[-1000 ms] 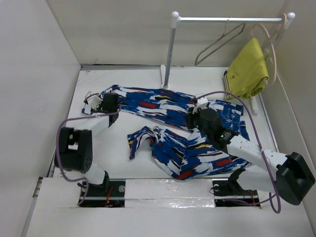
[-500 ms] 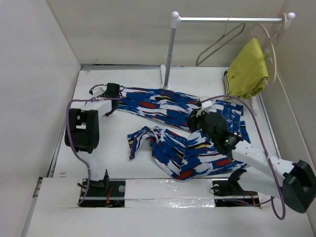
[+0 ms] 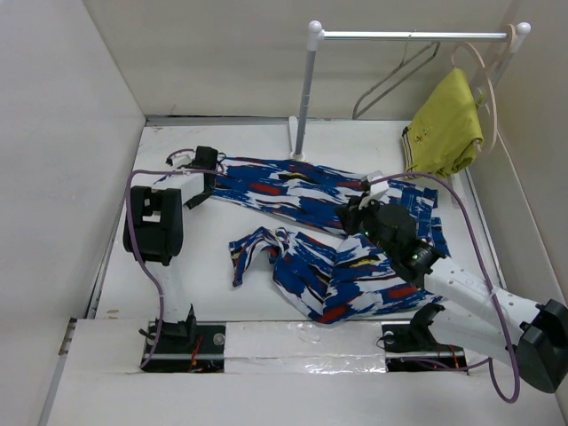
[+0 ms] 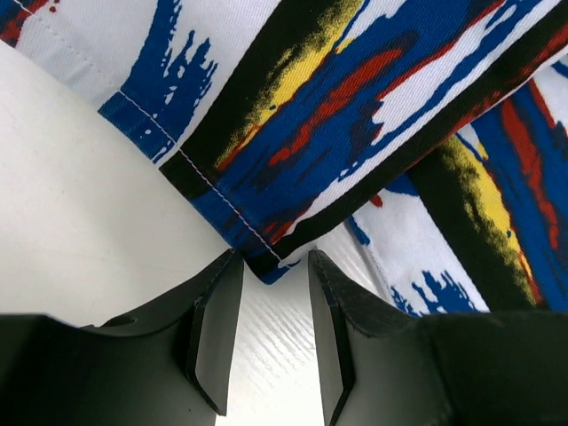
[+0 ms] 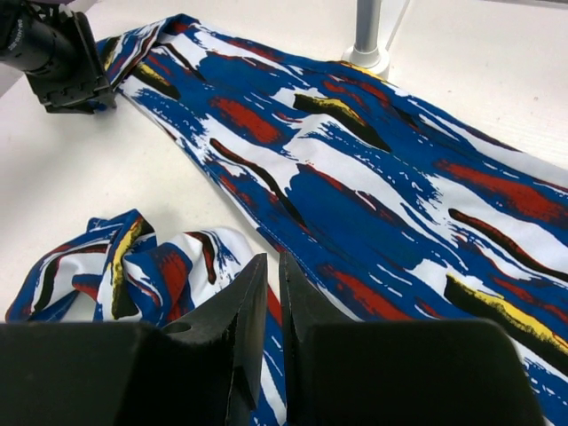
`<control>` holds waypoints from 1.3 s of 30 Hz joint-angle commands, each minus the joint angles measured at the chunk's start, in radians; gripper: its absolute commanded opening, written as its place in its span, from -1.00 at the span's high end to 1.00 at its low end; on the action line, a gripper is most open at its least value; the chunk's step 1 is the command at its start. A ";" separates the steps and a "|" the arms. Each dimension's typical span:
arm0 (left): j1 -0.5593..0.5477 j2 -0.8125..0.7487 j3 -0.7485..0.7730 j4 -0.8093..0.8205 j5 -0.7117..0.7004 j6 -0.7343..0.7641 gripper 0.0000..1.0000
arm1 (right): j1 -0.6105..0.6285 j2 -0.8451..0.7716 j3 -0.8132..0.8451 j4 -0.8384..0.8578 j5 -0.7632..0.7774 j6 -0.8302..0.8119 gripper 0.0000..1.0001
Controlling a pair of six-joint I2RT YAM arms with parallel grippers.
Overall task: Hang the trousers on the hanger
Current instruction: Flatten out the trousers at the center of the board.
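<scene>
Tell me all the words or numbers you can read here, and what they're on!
No words or numbers can be read in any view.
The trousers: only blue, white, red, yellow and black splashes, no letters.
The yellow garment: small dark marks near its left edge, too small to read.

Bare table [image 3: 209,284] lies open beside the trousers [image 3: 284,185]; rack post [image 3: 303,98] blocks behind.
</scene>
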 commanded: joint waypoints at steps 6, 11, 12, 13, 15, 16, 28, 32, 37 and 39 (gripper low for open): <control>0.027 0.011 0.065 -0.077 -0.097 0.052 1.00 | 0.002 0.002 -0.004 0.047 -0.015 -0.005 0.66; 0.027 -0.087 0.073 -0.069 -0.116 0.050 1.00 | 0.002 0.000 -0.006 0.045 -0.014 -0.005 0.66; 0.027 -0.130 0.079 -0.060 -0.122 0.058 1.00 | 0.002 0.003 -0.006 0.048 -0.015 -0.005 0.66; 0.027 -0.150 0.097 -0.056 -0.134 0.067 1.00 | 0.002 0.005 -0.006 0.048 -0.015 -0.005 0.66; 0.027 -0.178 0.133 -0.046 -0.162 0.107 1.00 | 0.002 0.013 -0.003 0.050 -0.020 -0.005 0.66; 0.027 -0.176 0.188 -0.051 -0.188 0.116 1.00 | 0.002 0.019 -0.003 0.050 -0.020 -0.005 0.66; 0.206 0.182 0.683 -0.207 -0.231 0.173 0.25 | 0.021 0.048 0.003 0.056 -0.015 -0.011 0.65; 0.215 0.123 0.583 -0.110 -0.157 0.222 -0.30 | 0.030 0.077 0.015 0.054 -0.009 -0.019 0.64; 0.147 -0.026 0.457 -0.062 -0.089 0.161 -0.23 | 0.030 0.112 0.028 0.054 -0.013 -0.025 0.86; 0.072 -0.130 0.368 -0.022 -0.032 0.092 -0.11 | 0.039 0.118 0.031 0.057 -0.027 -0.028 1.00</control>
